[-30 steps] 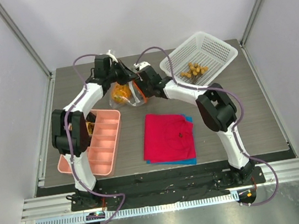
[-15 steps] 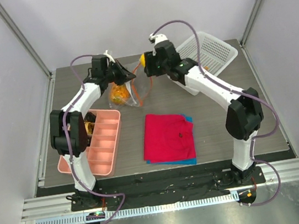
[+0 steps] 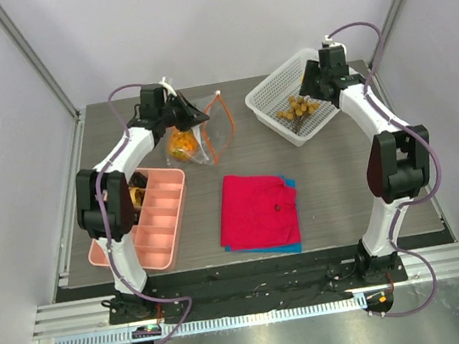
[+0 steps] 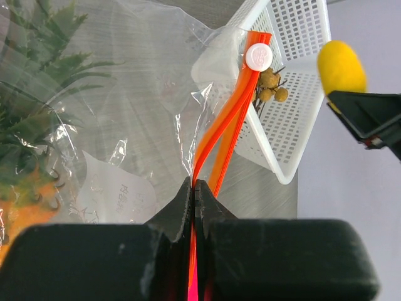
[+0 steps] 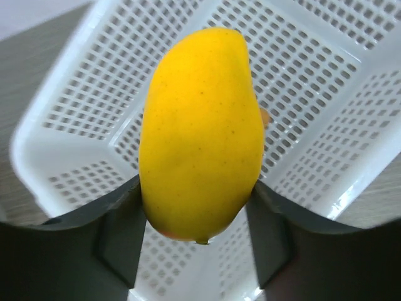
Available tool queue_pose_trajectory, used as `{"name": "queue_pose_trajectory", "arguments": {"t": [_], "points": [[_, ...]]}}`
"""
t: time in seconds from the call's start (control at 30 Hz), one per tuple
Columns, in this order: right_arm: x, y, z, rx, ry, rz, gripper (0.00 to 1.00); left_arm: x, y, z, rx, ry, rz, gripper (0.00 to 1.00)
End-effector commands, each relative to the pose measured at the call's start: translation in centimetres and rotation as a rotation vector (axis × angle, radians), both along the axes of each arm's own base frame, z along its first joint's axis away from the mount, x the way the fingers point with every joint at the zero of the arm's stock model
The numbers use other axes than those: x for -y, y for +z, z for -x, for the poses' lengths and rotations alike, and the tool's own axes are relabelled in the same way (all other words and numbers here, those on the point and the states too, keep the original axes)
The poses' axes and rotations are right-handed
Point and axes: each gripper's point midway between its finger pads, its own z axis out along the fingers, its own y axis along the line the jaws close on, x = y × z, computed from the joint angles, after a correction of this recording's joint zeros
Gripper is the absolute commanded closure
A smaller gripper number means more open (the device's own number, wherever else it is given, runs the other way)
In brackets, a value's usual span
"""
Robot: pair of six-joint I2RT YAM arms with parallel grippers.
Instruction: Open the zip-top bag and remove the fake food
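Right wrist view showed the right gripper [image 5: 197, 210] pinching a yellow fruit [image 5: 200, 125] between its fingers above the white mesh basket [image 5: 326, 88]. The left gripper [image 4: 195, 197] was pressed together on the orange-red zip strip [image 4: 225, 125] of the zip-top bag [image 4: 125, 81], held up over the middle part of the table [image 3: 341, 173] with the pineapple [image 4: 25, 125] inside. To release well, I judged the fruit should be lowered close to the basket floor beside the brownish pieces [image 3: 296, 109] before the fingers spread, with the left pinch holding the bag mouth up for the next reach.
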Motion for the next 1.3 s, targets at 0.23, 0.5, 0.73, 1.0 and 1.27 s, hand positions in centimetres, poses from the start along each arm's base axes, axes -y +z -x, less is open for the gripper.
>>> {"name": "queue_pose_trajectory", "arguments": {"t": [0.23,0.5,0.73,1.0,1.27], "points": [[0.4,0.9,0.5,-0.003,-0.071,0.031,0.01,-0.3,5.8,0.6,0.127,-0.032,0.007,1.0],[-16.8,8.1,4.4,0.209,0.225,-0.3,0.13,-0.1,6.5,0.7,0.141,-0.043,0.023,1.0],[-25.9,8.1,5.6,0.22,0.356,-0.519,0.53,-0.4,7.2,0.9,0.163,-0.03,0.025,1.0],[-30.6,3.7,5.0,0.127,0.387,-0.564,0.67,-0.6,7.8,1.1,0.165,-0.016,0.042,1.0],[-32.3,1.3,5.3,0.09,0.408,-0.525,0.68,-0.4,7.2,1.1,0.142,-0.019,0.056,1.0]]}}
